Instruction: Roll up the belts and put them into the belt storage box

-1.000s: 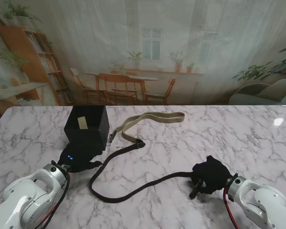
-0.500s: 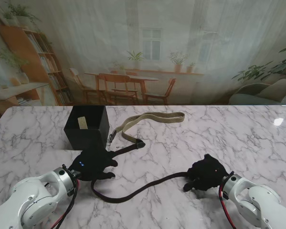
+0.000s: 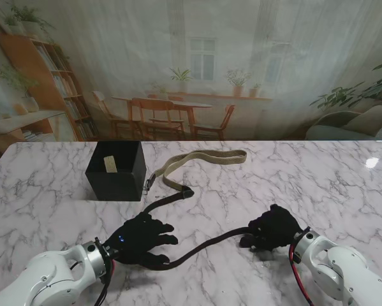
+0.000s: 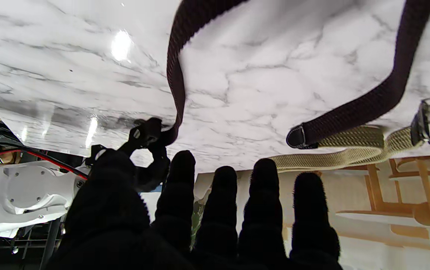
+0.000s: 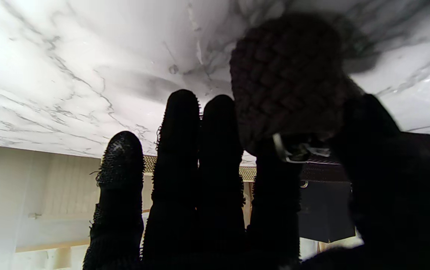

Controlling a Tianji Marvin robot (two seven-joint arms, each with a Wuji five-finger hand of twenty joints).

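Stand view: withdrawn from the belt storage box, the left hand is now spread, fingers apart, over the dark belt, whose far end is clamped in the right hand, so rolling can begin.

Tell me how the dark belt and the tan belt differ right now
The dark belt is blackish brown; the tan belt is khaki. The dark belt lies nearer to me, one end held in the right hand, its loop under the open left hand; the tan belt lies untouched beside the box. Both are woven and unrolled on the table.
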